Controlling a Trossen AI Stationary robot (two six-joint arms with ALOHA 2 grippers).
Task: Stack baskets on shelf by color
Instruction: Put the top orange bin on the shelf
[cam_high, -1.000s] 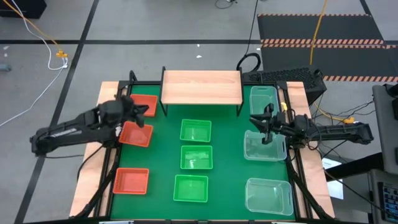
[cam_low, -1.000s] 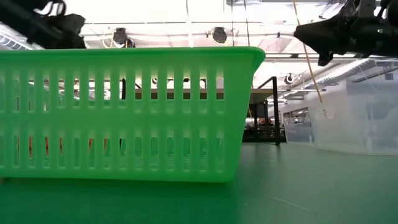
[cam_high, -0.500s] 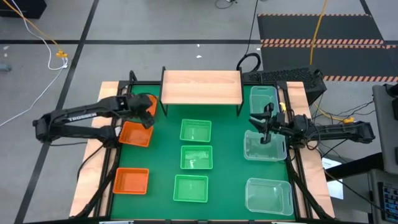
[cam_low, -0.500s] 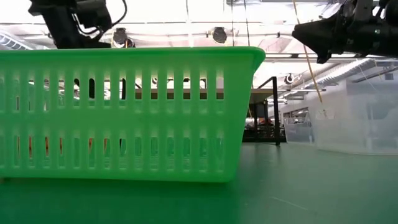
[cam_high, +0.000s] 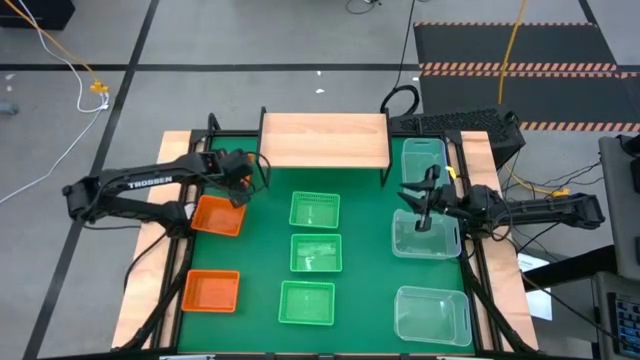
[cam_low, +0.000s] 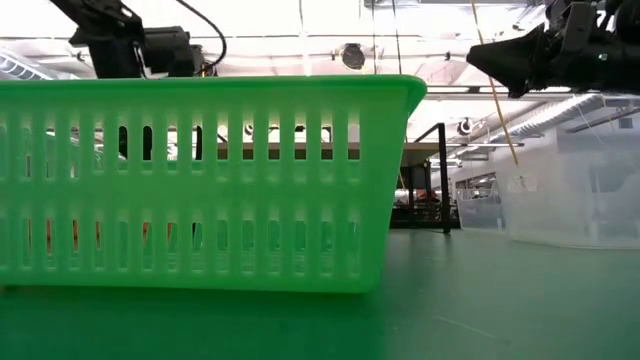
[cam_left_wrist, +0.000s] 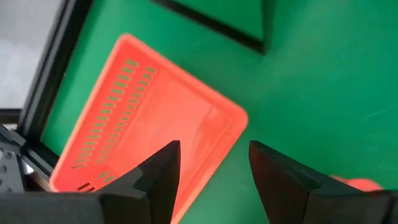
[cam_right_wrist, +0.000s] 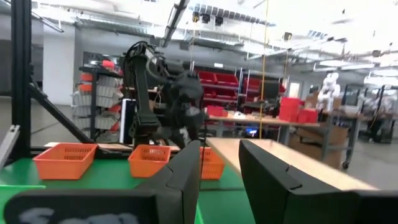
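Left gripper (cam_high: 243, 172), fingers spread and empty, hovers over far red basket (cam_left_wrist: 146, 124); shelf (cam_high: 324, 139) lies at its two o'clock, close.

Right gripper (cam_high: 421, 200), spread, waits above a clear basket (cam_high: 426, 238).

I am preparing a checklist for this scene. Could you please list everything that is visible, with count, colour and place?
red baskets: three, red-orange, in a column on the mat's left side; the farthest one lies under the left tool.
green baskets: three, bright green, in a column down the mat's middle.
clear baskets: three, translucent, in a column on the right side.
shelf: one, light wood on black legs, at the far edge of the mat, nothing on it.
mat: one, green, covering the table.
left tool: one, dark, open, above the farthest red basket.
right tool: one, dark, open, above the middle clear basket.
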